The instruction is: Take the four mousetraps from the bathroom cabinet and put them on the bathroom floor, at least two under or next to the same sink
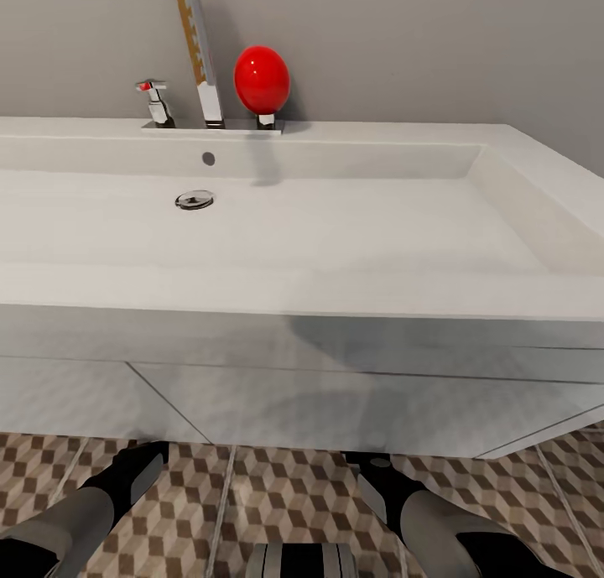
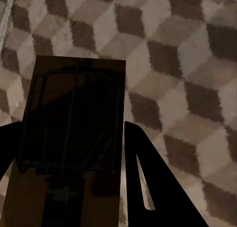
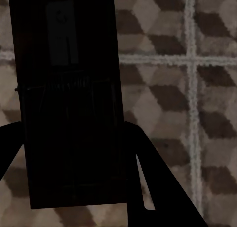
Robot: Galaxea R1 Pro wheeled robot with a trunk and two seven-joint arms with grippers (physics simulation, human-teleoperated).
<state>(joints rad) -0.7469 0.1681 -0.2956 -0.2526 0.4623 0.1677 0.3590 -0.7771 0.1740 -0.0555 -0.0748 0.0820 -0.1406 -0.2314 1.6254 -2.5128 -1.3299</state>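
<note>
You've got the bathroom floor point(image 1: 285, 502) running along the bottom of the head view, big square tiles in that brown, beige and cream cube pattern with pale grout lines. The white vanity point(image 1: 335, 393) stands right on it, its glossy front picking up a faint reflection of the tile pattern

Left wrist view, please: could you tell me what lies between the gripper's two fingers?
A mousetrap, a tan board with dark wire parts, lies between the left gripper's fingers, with the cube-patterned bathroom floor beyond it.
</note>
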